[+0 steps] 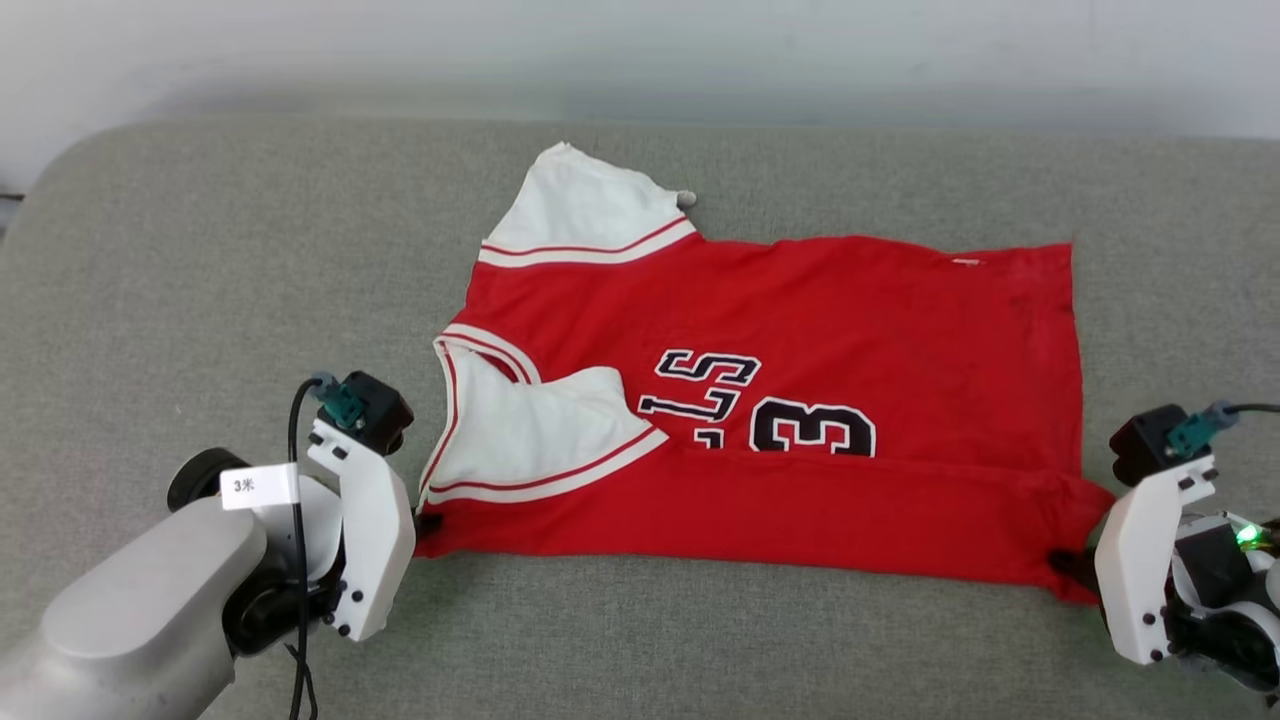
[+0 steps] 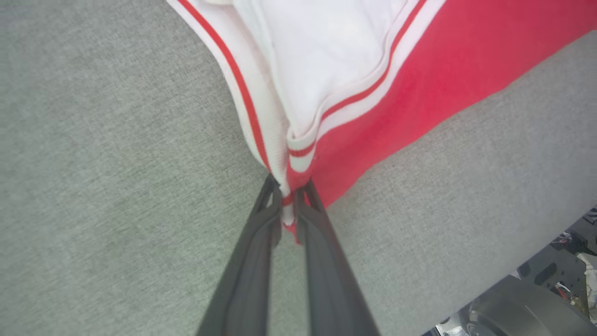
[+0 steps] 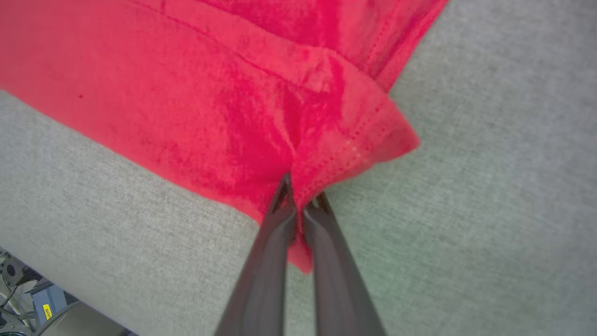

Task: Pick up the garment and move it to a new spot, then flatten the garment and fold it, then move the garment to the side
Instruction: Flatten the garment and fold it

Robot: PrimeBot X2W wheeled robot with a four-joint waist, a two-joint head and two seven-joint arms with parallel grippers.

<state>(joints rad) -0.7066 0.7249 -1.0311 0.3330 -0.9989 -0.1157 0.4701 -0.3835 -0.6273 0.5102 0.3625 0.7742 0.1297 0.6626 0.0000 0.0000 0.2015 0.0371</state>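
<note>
The red garment [image 1: 800,330] lies sideways on the grey cushion, collar to the left, hem to the right. Its near long edge is folded over, covering part of the black lettering [image 1: 760,405]. One white sleeve [image 1: 575,210] points to the far side, the other [image 1: 530,430] lies folded onto the front. My left gripper [image 1: 428,522] is shut on the garment's near left corner by the striped collar [image 2: 261,126]. At the near right, my right gripper [image 1: 1070,568] is shut on the hem corner [image 3: 336,163]. Red cloth [image 3: 298,219] shows pinched between those fingers.
The grey fabric cushion [image 1: 200,280] has bare room left of the garment and along the front. Its rounded far-left corner and a pale wall lie behind. Past the cushion's edge, floor clutter [image 2: 573,252] shows in the left wrist view.
</note>
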